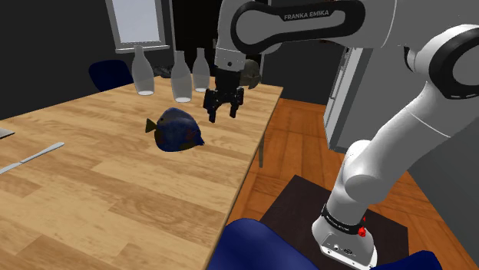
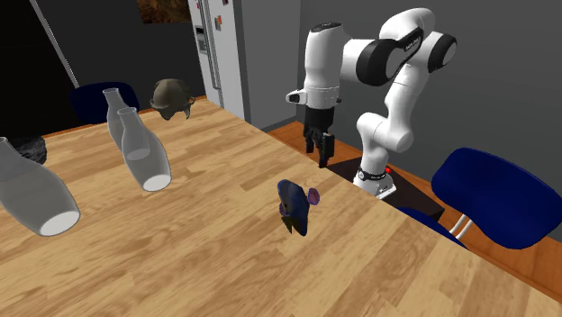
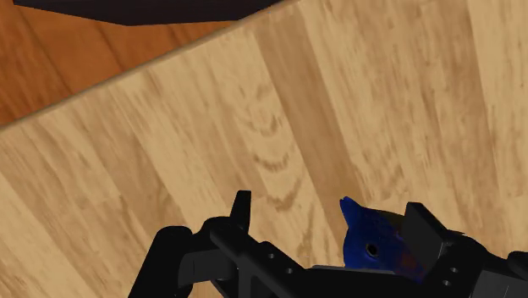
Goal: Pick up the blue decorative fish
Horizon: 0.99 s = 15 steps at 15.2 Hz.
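Nearest the shoulder camera stood the arm's base (image 1: 345,234) on its dark stand (image 1: 295,201), beside a blue chair back (image 1: 249,245) at the edge of the wooden bench (image 1: 115,203). A pale knife-like utensil (image 1: 34,157) lay towards the shoulder view's left edge. Midway along the bench, the blue decorative fish (image 1: 175,129) stood upright on its lower edge, well apart from everything else. Above it and to the shoulder view's right hung the end effector (image 1: 222,113), pointing down with its fingers (image 3: 242,212) spread wide and gripping nothing. In the wrist view a pointed end of the fish appeared close beside one finger, untouched. Farther back stood three pale bottles (image 1: 180,77), and past them a second blue chair (image 1: 110,73).

Handling, as judged: the fish looked rigid and glossy, probably light, with a deep, flat-sided body and thin fins. A hold across the two flanks at mid-body would suit the parallel fingers. The smooth sides could slip, and the fins and tail seemed likeliest to chip, so they were best avoided. Because it stood on a narrow edge, it might topple if nudged from one side.

Legible writing: "FRANKA EMIKA" in pale letters on the arm's dark upper joint (image 1: 307,17). A label on the base was too small to read.
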Tool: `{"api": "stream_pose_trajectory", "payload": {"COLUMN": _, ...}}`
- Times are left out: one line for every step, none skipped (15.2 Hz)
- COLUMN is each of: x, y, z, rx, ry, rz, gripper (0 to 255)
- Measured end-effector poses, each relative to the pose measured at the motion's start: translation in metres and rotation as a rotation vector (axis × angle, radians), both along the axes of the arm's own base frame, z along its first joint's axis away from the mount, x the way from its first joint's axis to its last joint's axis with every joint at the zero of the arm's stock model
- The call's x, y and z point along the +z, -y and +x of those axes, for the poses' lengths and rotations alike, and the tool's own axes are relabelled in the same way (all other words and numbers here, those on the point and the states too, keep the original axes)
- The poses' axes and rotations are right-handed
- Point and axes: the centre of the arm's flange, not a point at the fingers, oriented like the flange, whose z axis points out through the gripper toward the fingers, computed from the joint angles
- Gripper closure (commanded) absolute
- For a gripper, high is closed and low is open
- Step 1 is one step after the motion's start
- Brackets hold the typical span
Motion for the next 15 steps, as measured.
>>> {"api": "stream_pose_trajectory", "payload": {"x": -0.003, "y": -0.012, "z": 0.006, "rx": 0.004, "ry": -0.004, "rz": 0.002, "gripper": 0}}
{"api": "stream_pose_trajectory", "payload": {"x": -0.004, "y": -0.023, "z": 0.013, "rx": 0.008, "ry": -0.008, "rz": 0.003, "gripper": 0}}
{"api": "stream_pose_trajectory", "payload": {"x": -0.004, "y": -0.033, "z": 0.019, "rx": 0.012, "ry": -0.013, "rz": 0.005, "gripper": 0}}
{"api": "stream_pose_trajectory", "payload": {"x": -0.005, "y": -0.046, "z": 0.026, "rx": 0.017, "ry": -0.016, "rz": 0.007, "gripper": 0}}
{"api": "stream_pose_trajectory", "payload": {"x": -0.008, "y": -0.058, "z": 0.033, "rx": 0.021, "ry": -0.021, "rz": 0.008, "gripper": 0}}
{"api": "stream_pose_trajectory", "payload": {"x": -0.007, "y": -0.07, "z": 0.04, "rx": 0.025, "ry": -0.025, "rz": 0.01, "gripper": 0}}
{"api": "stream_pose_trajectory", "payload": {"x": -0.008, "y": -0.082, "z": 0.045, "rx": 0.029, "ry": -0.029, "rz": 0.011, "gripper": 0}}
{"api": "stream_pose_trajectory", "payload": {"x": -0.01, "y": -0.087, "z": 0.049, "rx": 0.031, "ry": -0.032, "rz": 0.012, "gripper": 0}}
{"api": "stream_pose_trajectory", "payload": {"x": -0.015, "y": -0.089, "z": 0.05, "rx": 0.032, "ry": -0.033, "rz": 0.013, "gripper": 0}}
{"api": "stream_pose_trajectory", "payload": {"x": -0.02, "y": -0.091, "z": 0.051, "rx": 0.032, "ry": -0.034, "rz": 0.013, "gripper": 0}}
{"api": "stream_pose_trajectory", "payload": {"x": -0.025, "y": -0.092, "z": 0.051, "rx": 0.033, "ry": -0.034, "rz": 0.013, "gripper": 0}}
{"api": "stream_pose_trajectory", "payload": {"x": -0.029, "y": -0.092, "z": 0.052, "rx": 0.033, "ry": -0.034, "rz": 0.013, "gripper": 0}}
{"api": "stream_pose_trajectory", "payload": {"x": -0.035, "y": -0.092, "z": 0.051, "rx": 0.033, "ry": -0.034, "rz": 0.013, "gripper": 0}}
{"api": "stream_pose_trajectory", "payload": {"x": -0.041, "y": -0.092, "z": 0.051, "rx": 0.033, "ry": -0.035, "rz": 0.014, "gripper": 0}}
{"api": "stream_pose_trajectory", "payload": {"x": -0.045, "y": -0.093, "z": 0.051, "rx": 0.033, "ry": -0.034, "rz": 0.013, "gripper": 0}}
